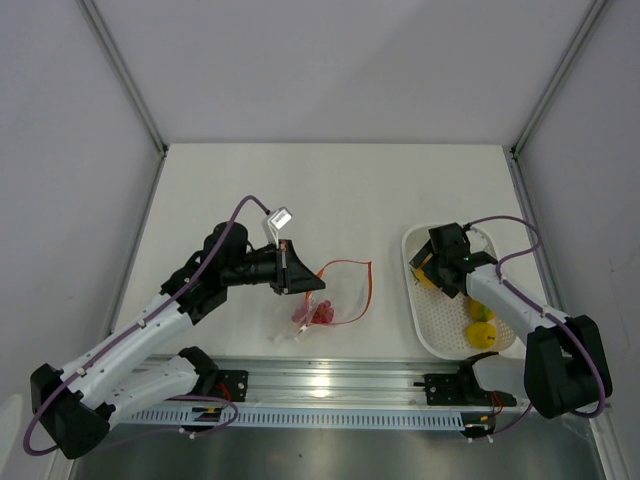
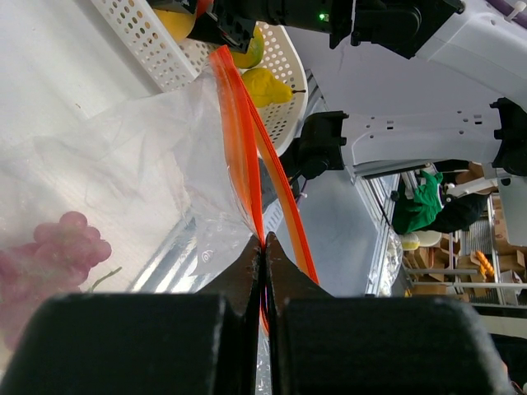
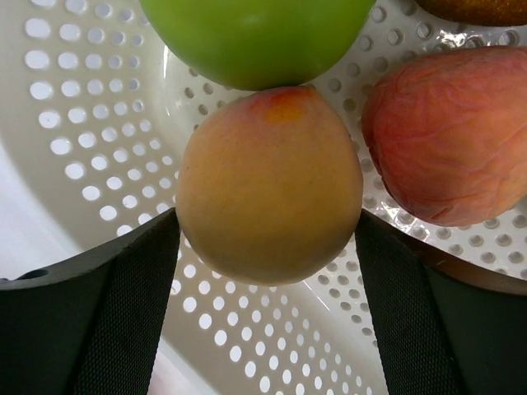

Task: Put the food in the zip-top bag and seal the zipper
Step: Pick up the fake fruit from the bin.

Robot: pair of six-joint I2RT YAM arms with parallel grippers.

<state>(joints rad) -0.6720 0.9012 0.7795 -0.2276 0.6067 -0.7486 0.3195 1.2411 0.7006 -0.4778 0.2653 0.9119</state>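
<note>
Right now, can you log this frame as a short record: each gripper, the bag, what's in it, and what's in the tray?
left gripper: shut, pinching one zipper strip partway along
right gripper: open, a finger on either side of the orange fruit
zip-top bag: mouth open, its strips apart
in bag: red cluster
in white tray: orange fruit, green fruit, reddish fruit, yellow fruits

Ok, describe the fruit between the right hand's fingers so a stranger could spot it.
Find the white perforated tray at the table's right, under the right hand. Between its fingers lies a smooth pale-orange fruit with a red blush, unlike the green fruit and the wrinkled reddish one beside it.
</note>
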